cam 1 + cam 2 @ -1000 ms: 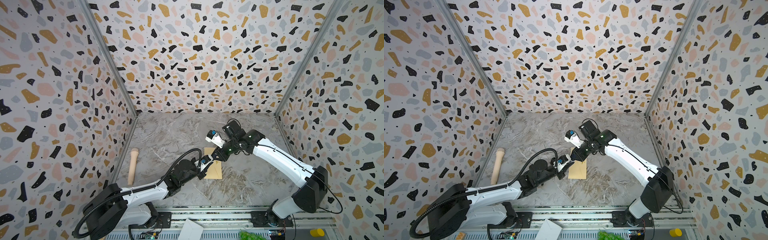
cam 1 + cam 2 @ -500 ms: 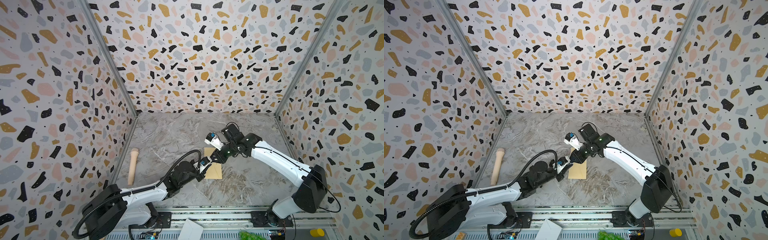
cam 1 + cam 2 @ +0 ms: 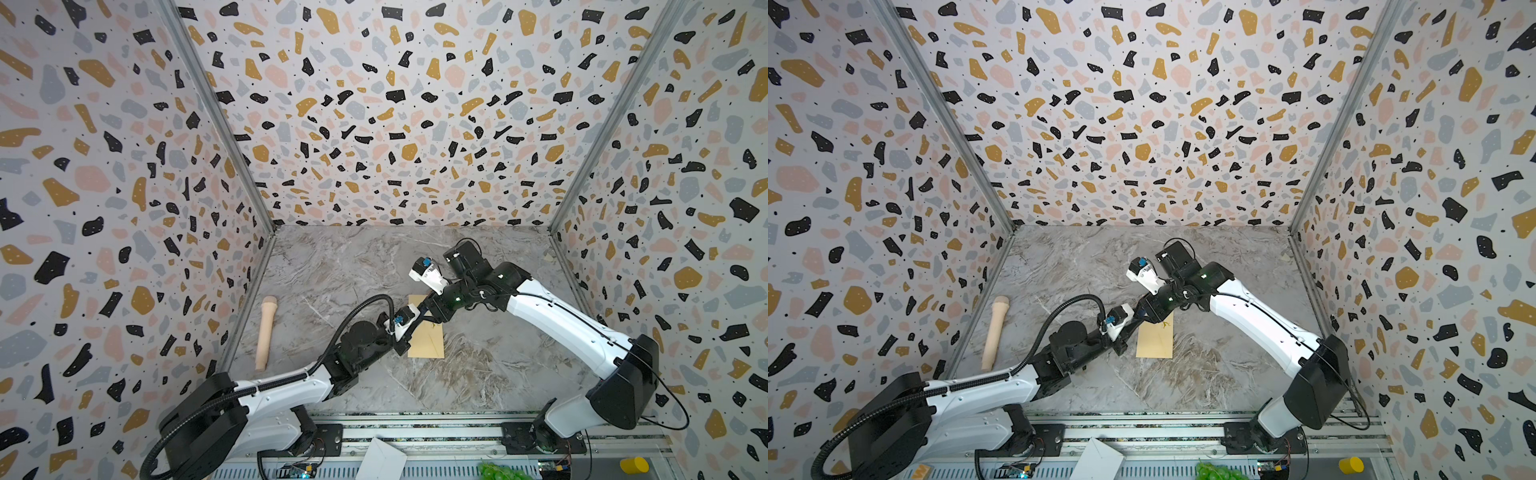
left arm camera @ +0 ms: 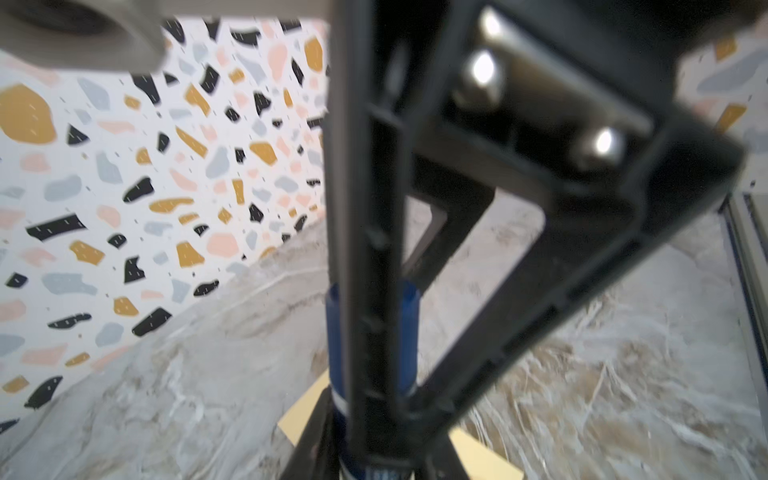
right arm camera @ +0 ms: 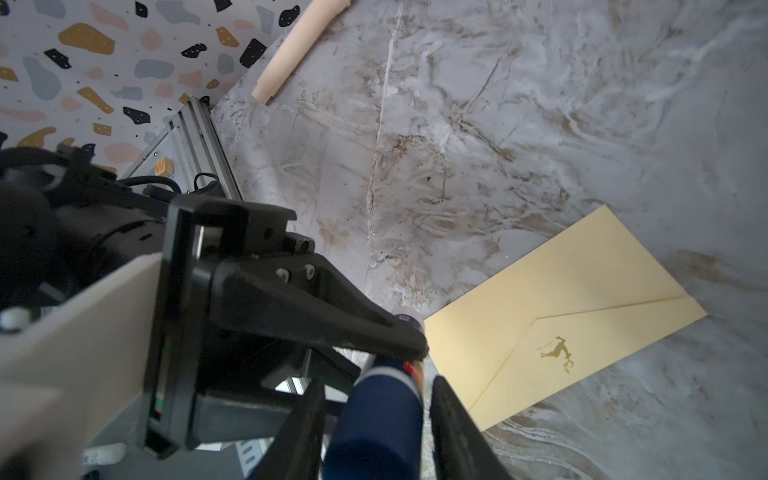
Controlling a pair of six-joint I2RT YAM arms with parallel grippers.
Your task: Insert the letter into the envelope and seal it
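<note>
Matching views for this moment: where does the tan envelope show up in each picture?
Both top views: the envelope lies flat near the centre, in the lower half.
Left wrist: only two pale yellow corners at the bottom edge.
Right wrist: lower right, flap side up.
Shared landmark: the beige cylinder, in both top views and the right wrist view; absent from the left wrist view.

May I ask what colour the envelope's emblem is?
Gold; emblem on the envelope, best seen in right wrist view.
</note>
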